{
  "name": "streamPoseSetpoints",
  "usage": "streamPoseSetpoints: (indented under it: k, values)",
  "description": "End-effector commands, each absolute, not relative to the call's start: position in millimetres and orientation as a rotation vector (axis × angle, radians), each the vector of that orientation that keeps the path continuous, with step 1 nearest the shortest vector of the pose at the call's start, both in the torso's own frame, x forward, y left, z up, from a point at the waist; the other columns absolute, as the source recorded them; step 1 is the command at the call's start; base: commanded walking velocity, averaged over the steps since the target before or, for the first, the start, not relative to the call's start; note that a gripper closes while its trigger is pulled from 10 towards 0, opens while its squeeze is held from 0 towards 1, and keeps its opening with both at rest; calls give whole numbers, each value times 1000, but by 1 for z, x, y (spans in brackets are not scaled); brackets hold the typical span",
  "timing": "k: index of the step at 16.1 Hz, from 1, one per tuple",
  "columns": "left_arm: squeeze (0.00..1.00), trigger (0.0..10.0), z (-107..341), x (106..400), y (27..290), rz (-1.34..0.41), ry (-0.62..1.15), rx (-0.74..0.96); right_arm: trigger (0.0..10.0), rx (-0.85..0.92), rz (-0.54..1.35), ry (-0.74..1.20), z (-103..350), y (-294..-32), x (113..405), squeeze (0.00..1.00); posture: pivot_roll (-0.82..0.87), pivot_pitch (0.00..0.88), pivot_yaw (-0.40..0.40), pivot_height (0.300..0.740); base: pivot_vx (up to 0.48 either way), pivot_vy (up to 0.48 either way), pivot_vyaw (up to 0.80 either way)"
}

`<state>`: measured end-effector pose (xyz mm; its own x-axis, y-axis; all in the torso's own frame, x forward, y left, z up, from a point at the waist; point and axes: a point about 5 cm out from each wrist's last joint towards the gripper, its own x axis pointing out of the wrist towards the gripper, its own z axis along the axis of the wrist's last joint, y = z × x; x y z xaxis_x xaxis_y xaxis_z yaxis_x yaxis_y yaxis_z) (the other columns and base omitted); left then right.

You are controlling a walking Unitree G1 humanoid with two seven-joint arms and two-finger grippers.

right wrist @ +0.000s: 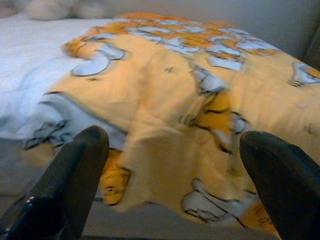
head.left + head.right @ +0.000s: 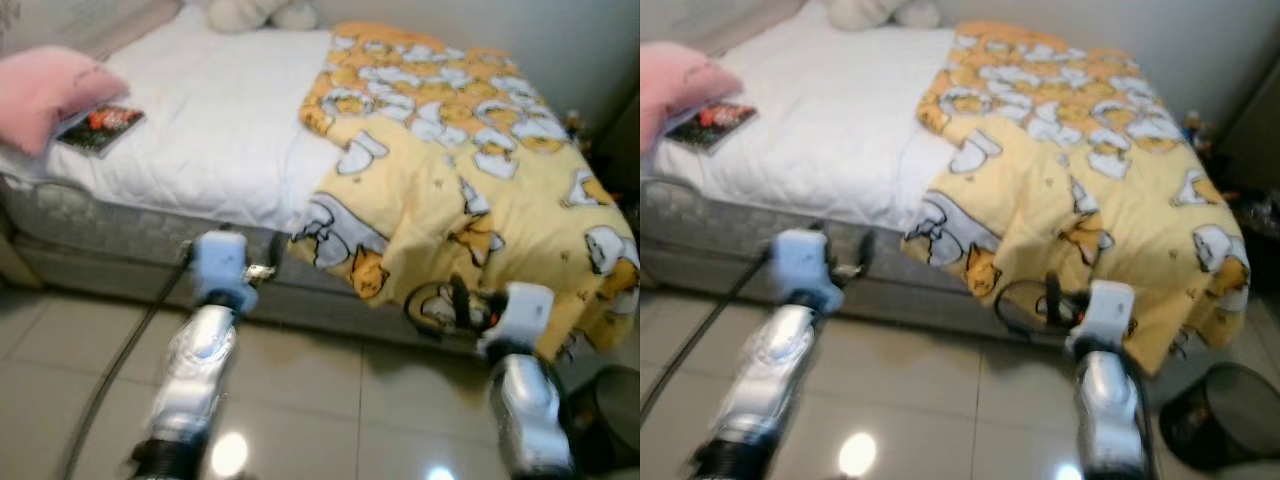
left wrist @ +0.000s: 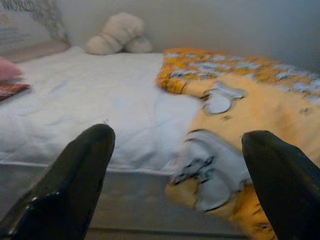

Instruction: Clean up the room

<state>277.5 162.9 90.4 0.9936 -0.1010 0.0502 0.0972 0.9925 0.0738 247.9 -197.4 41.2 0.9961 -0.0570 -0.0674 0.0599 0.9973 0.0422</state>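
A yellow cartoon-print blanket (image 2: 450, 170) lies bunched over the right half of the bed, and its edge hangs down the near side. The white sheet (image 2: 220, 110) is bare on the left half. My left gripper (image 2: 232, 245) is open and held low in front of the mattress edge, near the blanket's hanging corner (image 3: 210, 175). My right gripper (image 2: 1040, 295) is also open, just in front of the blanket's draped edge (image 1: 165, 150). Neither gripper holds anything.
A pink pillow (image 2: 45, 90) and a book (image 2: 100, 128) lie at the bed's left end. A pale plush toy (image 3: 117, 32) sits against the far wall. A black bin (image 2: 1220, 415) stands on the tiled floor (image 2: 320, 400) at the right. A dark cable (image 2: 120, 360) trails by my left arm.
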Motion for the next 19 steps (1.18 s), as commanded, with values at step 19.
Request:
streamPoseSetpoints:
  k: [19]
  values:
    - [0,10000,106,317,128,-233,-98,70,10000,40,6,98,47,-190,280,0,77,0,-48,740,472,0,0]
